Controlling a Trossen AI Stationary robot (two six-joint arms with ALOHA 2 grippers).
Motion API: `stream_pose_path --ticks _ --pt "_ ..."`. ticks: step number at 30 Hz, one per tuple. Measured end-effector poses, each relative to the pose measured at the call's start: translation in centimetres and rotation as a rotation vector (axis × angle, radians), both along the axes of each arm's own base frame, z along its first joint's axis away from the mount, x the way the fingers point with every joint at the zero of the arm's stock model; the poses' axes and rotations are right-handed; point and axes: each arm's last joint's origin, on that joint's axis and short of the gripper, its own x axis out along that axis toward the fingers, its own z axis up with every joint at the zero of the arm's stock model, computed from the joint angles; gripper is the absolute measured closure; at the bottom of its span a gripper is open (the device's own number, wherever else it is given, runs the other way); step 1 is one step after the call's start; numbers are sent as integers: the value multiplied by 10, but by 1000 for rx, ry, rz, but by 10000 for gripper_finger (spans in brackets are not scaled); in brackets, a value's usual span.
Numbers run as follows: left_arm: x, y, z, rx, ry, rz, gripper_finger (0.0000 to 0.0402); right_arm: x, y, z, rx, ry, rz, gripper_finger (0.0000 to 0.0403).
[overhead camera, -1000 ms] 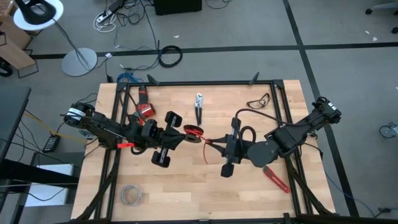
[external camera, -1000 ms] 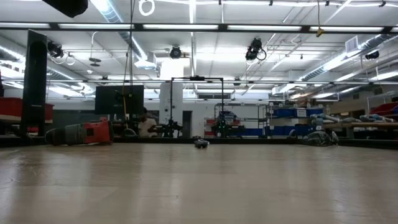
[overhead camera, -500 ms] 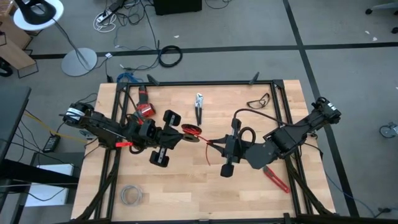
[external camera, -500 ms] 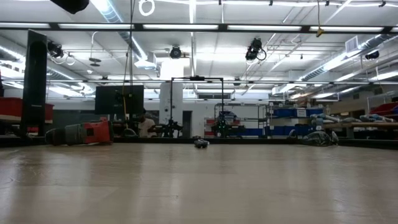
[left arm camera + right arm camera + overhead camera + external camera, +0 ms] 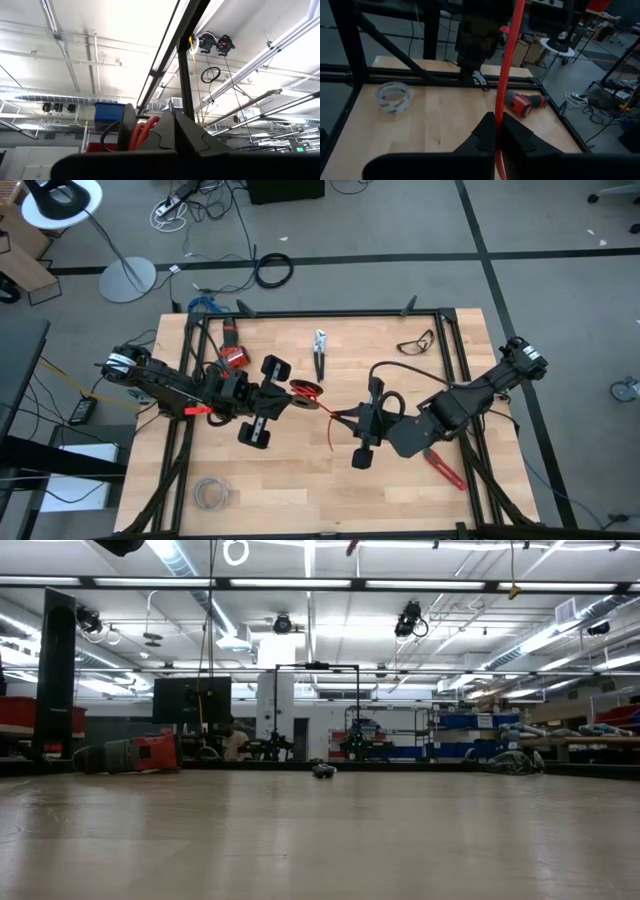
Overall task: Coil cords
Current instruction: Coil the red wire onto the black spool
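Between both arms mid-bench, red wire (image 5: 325, 408) runs left-right: left gripper (image 5: 296, 393) fingers clamped on coil, right gripper (image 5: 345, 418) fingers clamped on free end.

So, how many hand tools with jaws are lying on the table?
2. The pliers lie at the table's far middle, and a red-handled tool lies near the right edge, partly under the right arm. Others may be hidden beneath the arms.
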Motion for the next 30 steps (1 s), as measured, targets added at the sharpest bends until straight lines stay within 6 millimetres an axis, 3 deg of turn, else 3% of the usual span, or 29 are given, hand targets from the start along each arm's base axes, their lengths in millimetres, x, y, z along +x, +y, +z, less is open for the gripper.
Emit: stream_pose_path --ticks 10,30 --pt "0 0 0 -3 0 2 401 3 -1 -8 -12 -6 2 388" --pt "0 0 1 -6 -2 4 401 2 14 14 -208 -138 62 321"
